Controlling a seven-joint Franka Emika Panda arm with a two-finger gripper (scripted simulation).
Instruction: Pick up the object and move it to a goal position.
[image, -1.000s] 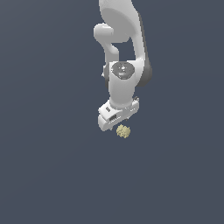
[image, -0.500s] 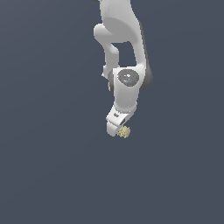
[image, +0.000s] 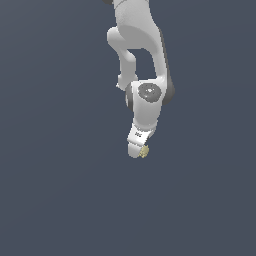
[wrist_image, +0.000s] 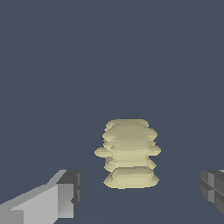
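Since I wanted a clean pinch, my gripper was spread wide around the lumpy yellow-beige clump, which sat on the grey floor between my fingers, untouched.

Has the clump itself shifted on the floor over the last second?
No. The clump sits at the same spot in the exterior view. The gripper has swung down beside it, and its fingers are apart.

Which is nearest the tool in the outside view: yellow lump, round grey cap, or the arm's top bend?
1. yellow lump, right beside the tool tip.
2. round grey cap, on the wrist above.
3. top bend, highest up the arm.
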